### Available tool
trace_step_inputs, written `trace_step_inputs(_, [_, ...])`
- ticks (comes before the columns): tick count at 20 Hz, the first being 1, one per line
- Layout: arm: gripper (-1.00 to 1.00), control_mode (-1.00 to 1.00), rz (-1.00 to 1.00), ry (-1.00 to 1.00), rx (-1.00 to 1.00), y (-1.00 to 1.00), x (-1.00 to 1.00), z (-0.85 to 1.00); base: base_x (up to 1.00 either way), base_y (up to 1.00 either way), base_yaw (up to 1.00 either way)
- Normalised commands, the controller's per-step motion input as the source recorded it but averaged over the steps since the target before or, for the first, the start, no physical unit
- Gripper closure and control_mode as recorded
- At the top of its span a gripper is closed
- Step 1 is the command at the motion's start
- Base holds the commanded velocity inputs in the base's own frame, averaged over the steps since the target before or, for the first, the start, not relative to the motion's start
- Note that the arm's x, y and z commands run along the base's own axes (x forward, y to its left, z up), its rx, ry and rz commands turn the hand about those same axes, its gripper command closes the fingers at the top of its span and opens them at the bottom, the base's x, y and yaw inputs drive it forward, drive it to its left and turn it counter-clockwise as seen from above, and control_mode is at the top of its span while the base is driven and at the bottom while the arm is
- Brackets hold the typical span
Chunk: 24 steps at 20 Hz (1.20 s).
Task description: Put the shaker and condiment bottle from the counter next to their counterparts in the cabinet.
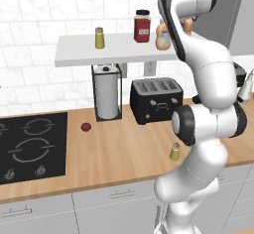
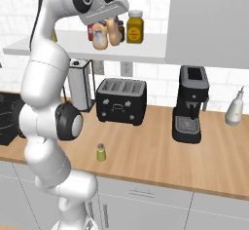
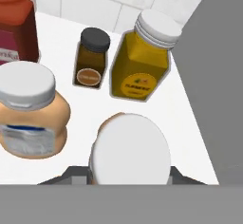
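Condiment bottle held up at the cabinet shelf.
You see the cabinet (image 2: 146, 48) shelf carrying the fat peach bottle (image 3: 28, 111), the mustard jar (image 3: 140, 61) and one shaker (image 1: 99, 37); your gripper (image 2: 113, 27) pinches the condiment bottle (image 3: 129, 152) just beside the fat bottle, while the other shaker (image 2: 101, 152) stands on the counter (image 2: 155, 151).

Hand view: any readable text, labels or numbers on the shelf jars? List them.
Nothing is legible.
Yellow jar with pale ribbed lid: round yellow label with small marks, too blurred to read.
Small dark brown jar with black cap: oval orange label, text unreadable.
Red jar: pinkish label cut off at the edge, unreadable.
Fat peach bottle with pale cap: grey-blue label, smeared, unreadable.
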Motion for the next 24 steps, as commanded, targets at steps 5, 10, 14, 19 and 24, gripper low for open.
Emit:
trace_step_inputs(5, [1.00, -1.00, 0.00, 0.00, 0.00, 0.00, 0.13, -0.09, 0.00, 0.00, 0.00])
trace_step_inputs(10, [1.00, -1.00, 0.00, 0.00, 0.02, 0.00, 0.06, -0.08, 0.00, 0.00, 0.00])
trace_step_inputs(14, [1.00, -1.00, 0.00, 0.00, 0.00, 0.00, 0.03, -0.01, 0.00, 0.00, 0.00])
trace_step_inputs(19, [1.00, -1.00, 0.00, 0.00, 0.00, 0.00, 0.01, -0.19, 0.00, 0.00, 0.00])
trace_step_inputs(24, [1.00, -1.00, 0.00, 0.00, -0.01, 0.02, 0.01, -0.32, 0.00, 0.00, 0.00])
